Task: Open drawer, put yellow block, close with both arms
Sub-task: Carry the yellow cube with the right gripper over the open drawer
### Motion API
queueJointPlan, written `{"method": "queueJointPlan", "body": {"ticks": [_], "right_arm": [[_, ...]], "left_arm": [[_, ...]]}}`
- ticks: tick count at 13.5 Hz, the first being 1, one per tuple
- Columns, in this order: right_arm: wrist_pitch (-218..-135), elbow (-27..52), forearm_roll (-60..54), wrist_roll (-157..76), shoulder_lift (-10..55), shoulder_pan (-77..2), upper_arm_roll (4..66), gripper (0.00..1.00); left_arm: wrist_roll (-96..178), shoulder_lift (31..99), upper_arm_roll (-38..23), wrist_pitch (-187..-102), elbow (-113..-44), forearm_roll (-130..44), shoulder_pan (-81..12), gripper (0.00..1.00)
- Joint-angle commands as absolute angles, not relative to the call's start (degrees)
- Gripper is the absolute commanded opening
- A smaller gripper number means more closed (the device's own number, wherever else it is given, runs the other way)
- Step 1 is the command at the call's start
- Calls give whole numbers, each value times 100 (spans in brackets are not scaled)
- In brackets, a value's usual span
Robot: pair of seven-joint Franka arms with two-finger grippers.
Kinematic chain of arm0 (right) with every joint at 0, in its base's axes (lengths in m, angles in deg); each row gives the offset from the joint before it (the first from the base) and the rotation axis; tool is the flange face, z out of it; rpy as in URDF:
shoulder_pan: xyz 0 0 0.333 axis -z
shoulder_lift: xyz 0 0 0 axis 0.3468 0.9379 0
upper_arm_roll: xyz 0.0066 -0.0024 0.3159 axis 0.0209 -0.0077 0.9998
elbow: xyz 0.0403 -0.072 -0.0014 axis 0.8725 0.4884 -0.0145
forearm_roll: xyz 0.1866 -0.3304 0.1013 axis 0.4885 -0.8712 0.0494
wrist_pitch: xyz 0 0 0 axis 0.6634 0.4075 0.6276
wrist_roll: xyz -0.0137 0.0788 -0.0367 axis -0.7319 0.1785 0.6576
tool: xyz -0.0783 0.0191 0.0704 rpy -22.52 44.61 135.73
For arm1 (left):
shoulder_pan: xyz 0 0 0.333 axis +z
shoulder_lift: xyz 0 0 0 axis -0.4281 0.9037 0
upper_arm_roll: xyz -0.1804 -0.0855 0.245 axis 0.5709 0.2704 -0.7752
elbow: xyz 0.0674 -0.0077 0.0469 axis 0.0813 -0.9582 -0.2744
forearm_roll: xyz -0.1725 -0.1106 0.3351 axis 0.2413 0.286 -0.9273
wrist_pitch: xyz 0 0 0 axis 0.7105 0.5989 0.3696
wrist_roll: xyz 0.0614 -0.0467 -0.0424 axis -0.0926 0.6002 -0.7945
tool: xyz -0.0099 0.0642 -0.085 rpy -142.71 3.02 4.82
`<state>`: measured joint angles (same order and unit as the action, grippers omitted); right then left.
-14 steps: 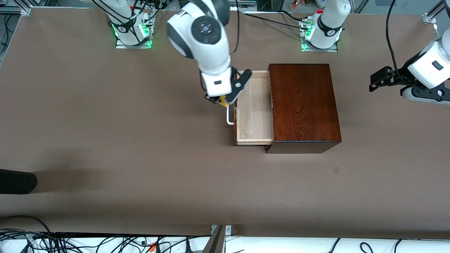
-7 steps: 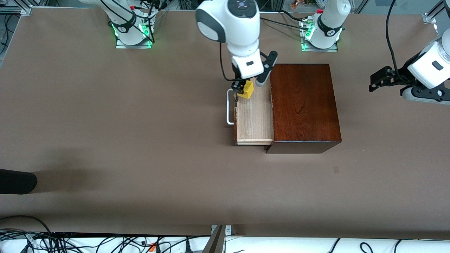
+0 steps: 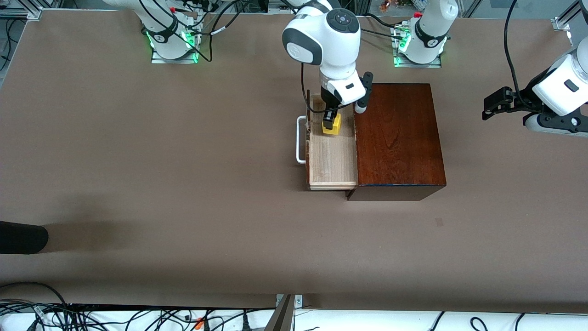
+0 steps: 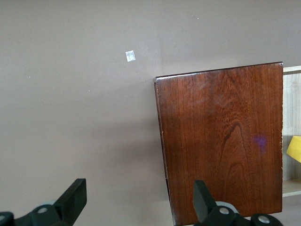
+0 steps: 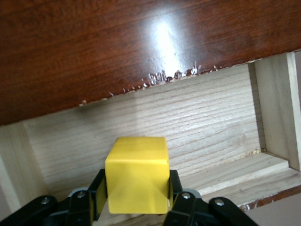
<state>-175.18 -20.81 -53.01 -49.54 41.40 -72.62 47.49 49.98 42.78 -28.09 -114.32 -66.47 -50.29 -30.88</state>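
the block [image 3: 331,125] is clamped in the right gripper [image 3: 330,124], directly over the open drawer [image 3: 331,156]; release is judged next. the left gripper [image 4: 136,197], spread apart, waits over the bench.

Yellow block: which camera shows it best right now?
The right wrist view: the yellow block fills the frame's centre, clamped in the right pincer over the open drawer. The front view shows it small, partly hidden by the pincer. The left wrist view catches only a yellow corner at the frame's edge.
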Motion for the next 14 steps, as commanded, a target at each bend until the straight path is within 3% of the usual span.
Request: {"method": "queueJointPlan", "body": {"ticks": [1, 14], "right_arm": [[-17352, -2292, -5339, -5303, 4205, -7241, 4724, 37], [-17299, -2283, -5234, -6279, 4425, -6987, 4733, 37]], "left_arm": [[5106, 4260, -2821, -11445, -6679, -4993, -3097, 100], [5106, 4260, -2821, -11445, -6679, -4993, -3097, 100]]}}
